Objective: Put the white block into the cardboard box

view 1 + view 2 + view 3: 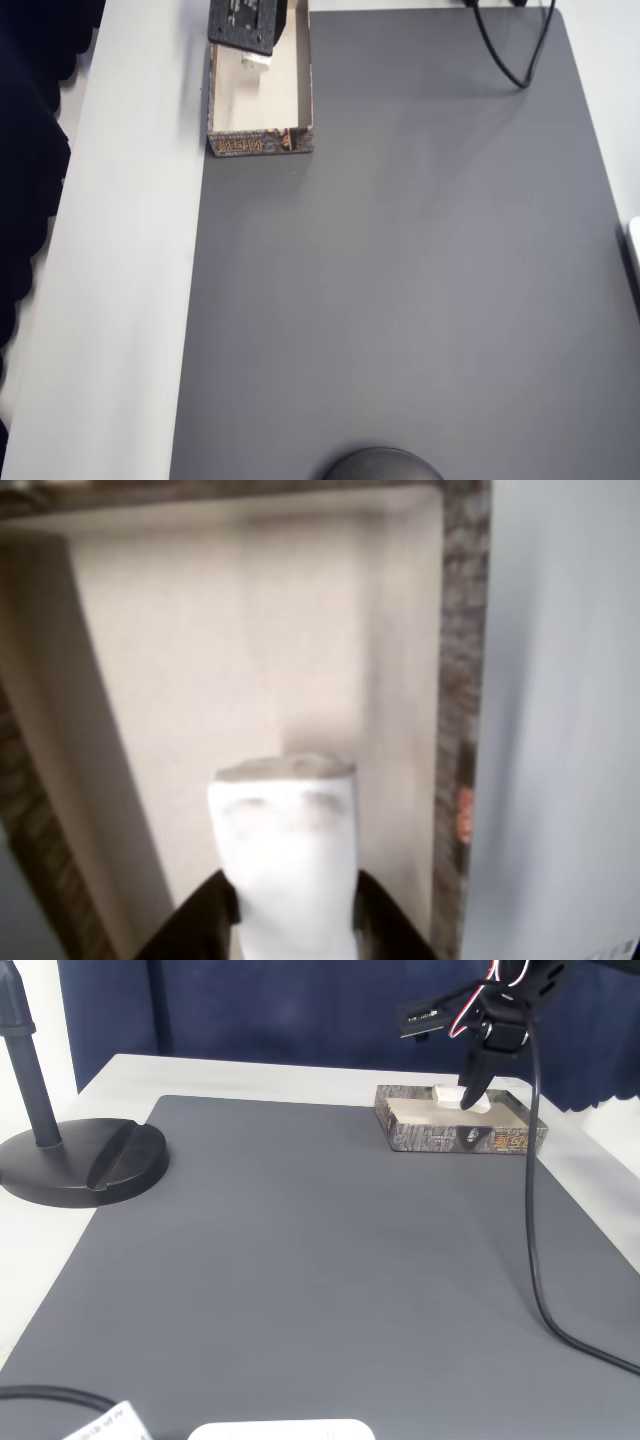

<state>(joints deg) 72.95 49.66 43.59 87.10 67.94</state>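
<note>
You won't find any readable text here; the cardboard box [461, 1138] carries brown and grey print with an orange mark on its outer wall, too blurred to make out. No numbers or brands show elsewhere.

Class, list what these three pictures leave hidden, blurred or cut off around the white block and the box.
- Overhead view: the black hand covers most of the small white rectangular block.
- Overhead view: the top edge crops the long patterned cardboard box.
- Wrist view: blur hides whether the block touches the floor.
</note>
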